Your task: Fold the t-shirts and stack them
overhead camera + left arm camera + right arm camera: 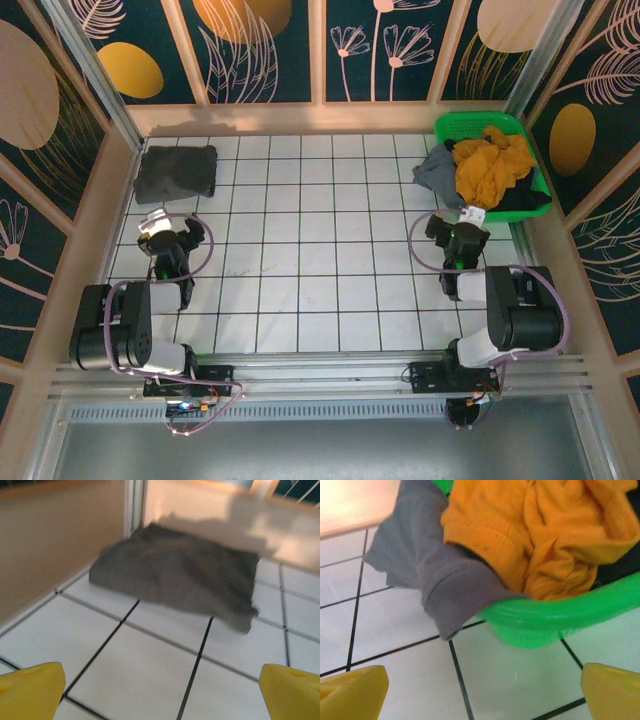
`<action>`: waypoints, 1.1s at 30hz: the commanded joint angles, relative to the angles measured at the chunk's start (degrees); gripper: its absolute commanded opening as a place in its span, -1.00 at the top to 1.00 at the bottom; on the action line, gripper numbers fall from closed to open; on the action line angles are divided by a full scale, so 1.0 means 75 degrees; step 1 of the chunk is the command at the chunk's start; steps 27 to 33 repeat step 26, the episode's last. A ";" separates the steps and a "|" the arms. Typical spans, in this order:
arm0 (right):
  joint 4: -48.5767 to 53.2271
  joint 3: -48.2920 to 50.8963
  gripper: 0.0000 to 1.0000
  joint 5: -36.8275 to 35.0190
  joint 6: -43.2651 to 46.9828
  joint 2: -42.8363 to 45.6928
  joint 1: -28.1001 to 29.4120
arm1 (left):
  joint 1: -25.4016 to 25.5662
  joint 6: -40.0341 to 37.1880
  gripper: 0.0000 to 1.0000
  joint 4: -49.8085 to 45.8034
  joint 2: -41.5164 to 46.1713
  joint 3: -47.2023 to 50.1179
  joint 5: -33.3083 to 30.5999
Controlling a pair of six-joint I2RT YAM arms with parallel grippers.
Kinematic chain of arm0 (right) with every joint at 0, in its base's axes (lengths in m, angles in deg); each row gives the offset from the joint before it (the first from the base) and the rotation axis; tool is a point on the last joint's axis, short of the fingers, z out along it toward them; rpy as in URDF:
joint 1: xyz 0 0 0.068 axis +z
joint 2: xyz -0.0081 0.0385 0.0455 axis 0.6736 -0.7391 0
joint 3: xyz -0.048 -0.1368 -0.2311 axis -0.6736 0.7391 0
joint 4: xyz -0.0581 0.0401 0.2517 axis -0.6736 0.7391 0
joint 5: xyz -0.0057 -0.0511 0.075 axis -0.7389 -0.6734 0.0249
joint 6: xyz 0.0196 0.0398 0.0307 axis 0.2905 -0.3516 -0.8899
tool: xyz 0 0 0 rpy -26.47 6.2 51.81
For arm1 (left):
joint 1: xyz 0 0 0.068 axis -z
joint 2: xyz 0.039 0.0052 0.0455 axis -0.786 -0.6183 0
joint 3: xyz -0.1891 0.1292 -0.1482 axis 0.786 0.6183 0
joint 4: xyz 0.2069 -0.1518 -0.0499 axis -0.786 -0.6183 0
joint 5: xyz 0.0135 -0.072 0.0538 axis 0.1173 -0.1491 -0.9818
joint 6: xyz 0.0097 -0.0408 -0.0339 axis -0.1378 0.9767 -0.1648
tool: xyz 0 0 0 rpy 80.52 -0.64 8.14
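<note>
A folded dark charcoal-grey t-shirt (176, 172) lies at the table's far left corner; the left wrist view has it (180, 575) ahead of the fingers. My left gripper (153, 226) stands open just in front of it, nothing between its yellow fingertips (30, 690). At the far right, a mustard-yellow t-shirt (492, 166) is heaped in the green basket (478, 124) on top of a black one (520, 200). A lighter grey t-shirt (436, 168) hangs over the basket's left rim onto the table (445, 580). My right gripper (468, 216) is open, close to the basket's near rim (545, 620).
Wooden walls (120, 190) close in the white tiled table (300, 260) on three sides. Both arm bases (130, 335) sit at the near edge on a metal rail (320, 375). Cables (425, 245) loop beside each wrist.
</note>
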 commanded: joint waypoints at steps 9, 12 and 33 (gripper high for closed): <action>-0.2591 0.0708 -0.98 0.0687 0.0388 -0.0361 0.0002 | 0.0418 -0.0870 -0.97 0.2465 -0.0813 0.0430 0.0400; -0.2652 0.0734 -0.98 0.0658 0.0410 -0.0372 0.0030 | 0.0418 -0.0888 -0.98 0.2189 -0.0733 0.0363 0.0375; -0.2555 0.0690 -0.98 0.1015 0.0458 -0.0367 -0.0045 | 0.0453 -0.0912 -0.97 0.2272 -0.0695 0.0416 0.0333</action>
